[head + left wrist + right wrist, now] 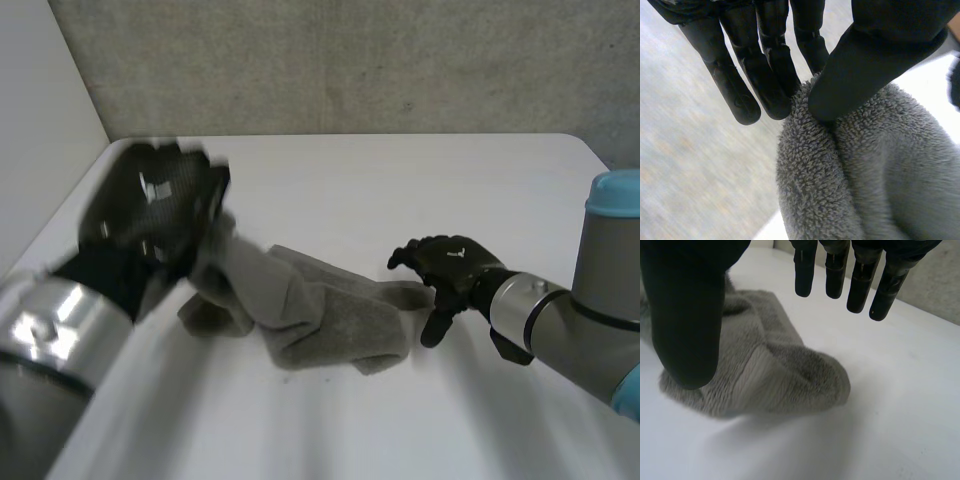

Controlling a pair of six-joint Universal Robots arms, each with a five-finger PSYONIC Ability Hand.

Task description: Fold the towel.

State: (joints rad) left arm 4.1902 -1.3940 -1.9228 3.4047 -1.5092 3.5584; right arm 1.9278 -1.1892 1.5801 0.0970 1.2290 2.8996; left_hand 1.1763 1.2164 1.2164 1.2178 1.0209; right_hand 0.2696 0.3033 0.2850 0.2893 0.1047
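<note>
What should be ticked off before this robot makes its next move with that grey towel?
1. The left hand pinches the towel between thumb and fingers: ok.
2. The right hand grips the towel: not ok; it is open above the towel's other end.
3. The towel lies flat: not ok; it is bunched, with one end lifted.
4. The left hand holds a corner: cannot tell.
5. The hands are well apart: ok.
</note>
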